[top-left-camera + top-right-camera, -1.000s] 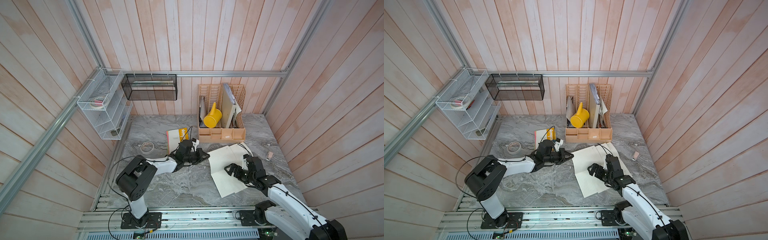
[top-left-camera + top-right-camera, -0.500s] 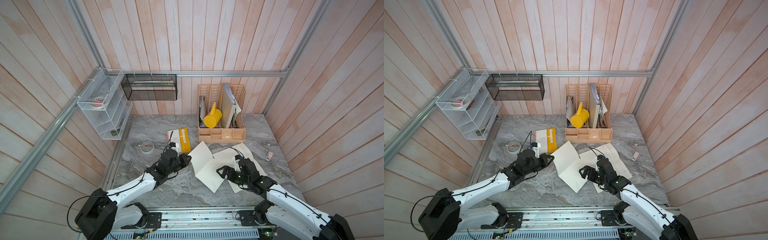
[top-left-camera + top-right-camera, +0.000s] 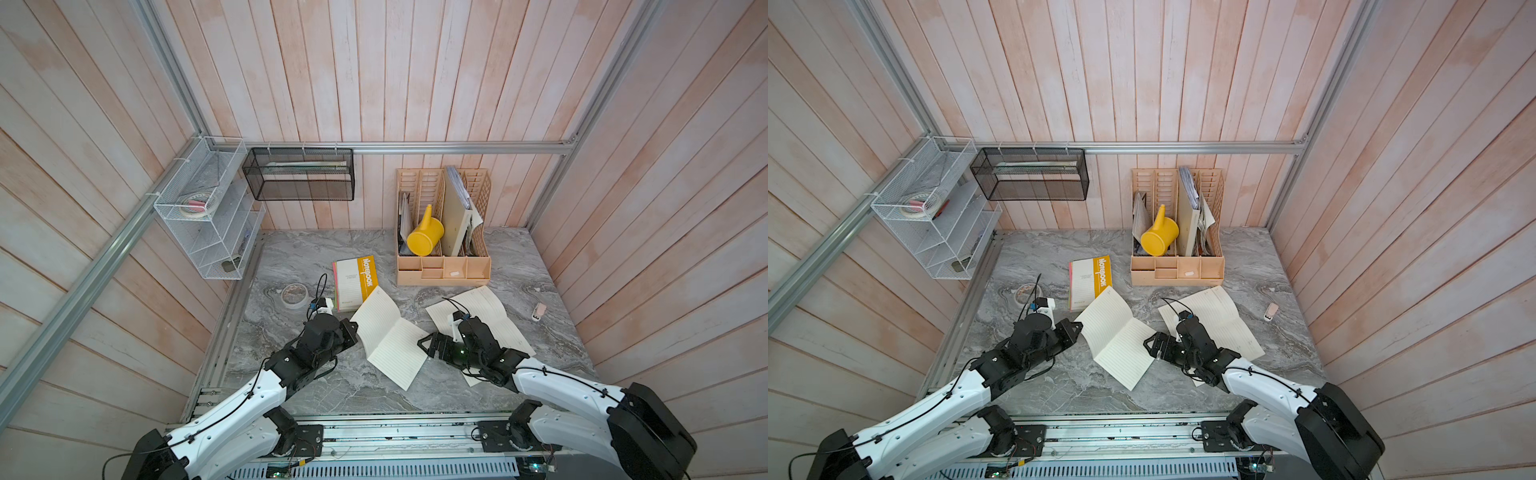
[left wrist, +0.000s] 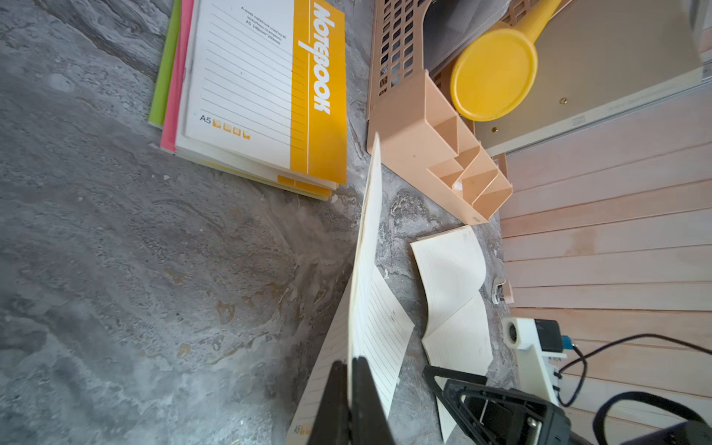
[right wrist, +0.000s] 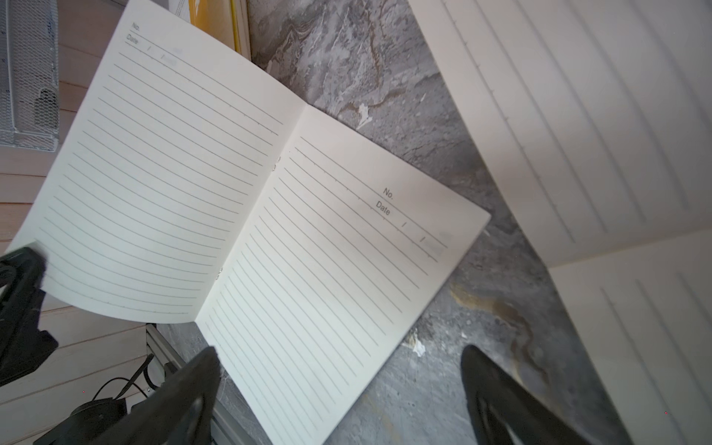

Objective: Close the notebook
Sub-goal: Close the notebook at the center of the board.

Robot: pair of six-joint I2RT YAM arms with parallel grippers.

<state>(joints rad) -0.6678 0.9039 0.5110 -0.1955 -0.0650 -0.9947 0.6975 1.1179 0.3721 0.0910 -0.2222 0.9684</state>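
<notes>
The open notebook [image 3: 388, 338] [image 3: 1117, 340] lies mid-table with lined cream pages showing. Its left half is raised off the table and its right half lies flat. My left gripper [image 3: 353, 328] [image 4: 351, 370] is shut on the outer edge of that raised half; in the left wrist view the sheet stands edge-on between the black fingers. At the notebook's right edge my right gripper [image 3: 424, 345] [image 5: 343, 370] is open. One of its fingers [image 5: 200, 370] sits by the flat page [image 5: 327, 250] and nothing is between the two.
A second open notebook [image 3: 490, 316] lies under the right arm. A stack of closed notebooks [image 3: 355, 276] with a yellow cover sits behind. Behind them stands a tan organizer [image 3: 442, 268] with a yellow watering can [image 3: 424, 237]; a tape roll [image 3: 294, 294] lies to their left. Wire shelves [image 3: 208, 232] hang at the left.
The left gripper has drawn back to the front left with the notebook's edge, bringing the notebook from the right to mid-table, one half raised. The right gripper followed to its right edge.
</notes>
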